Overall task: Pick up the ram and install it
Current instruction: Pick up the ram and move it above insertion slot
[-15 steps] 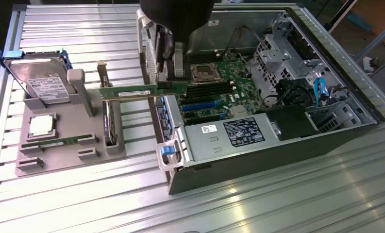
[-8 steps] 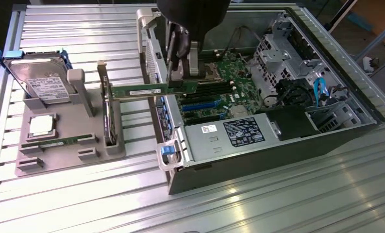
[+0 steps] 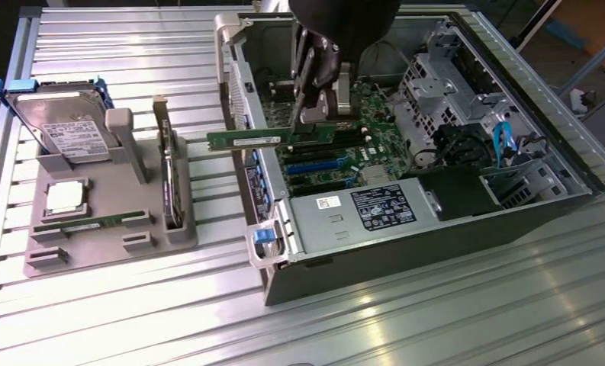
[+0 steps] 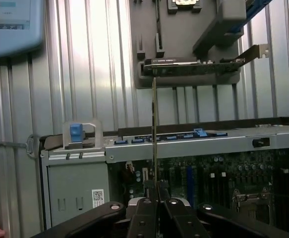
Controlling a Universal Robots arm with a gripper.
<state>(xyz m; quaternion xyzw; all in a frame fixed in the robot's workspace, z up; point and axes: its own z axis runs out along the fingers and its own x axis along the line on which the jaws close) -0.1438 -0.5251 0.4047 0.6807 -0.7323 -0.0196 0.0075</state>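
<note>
Claw (image 3: pixel 317 123) clamped on ram (image 3: pixel 246 140), over open computer case (image 3: pixel 384 263); ribbed metal table (image 3: pixel 129 46)

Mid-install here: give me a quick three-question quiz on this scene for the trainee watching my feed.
1. Multiple choice: what is the pincer shut on? A) a screwdriver B) the ram C) a cup
2. True or false: the held ram is already seated in the motherboard.
3. Fill in: the twin stick lies on the grey ___ beside the case.

Key:
1. B
2. False. It is held above the open case, sticking out across the case's wall.
3. tray
</note>
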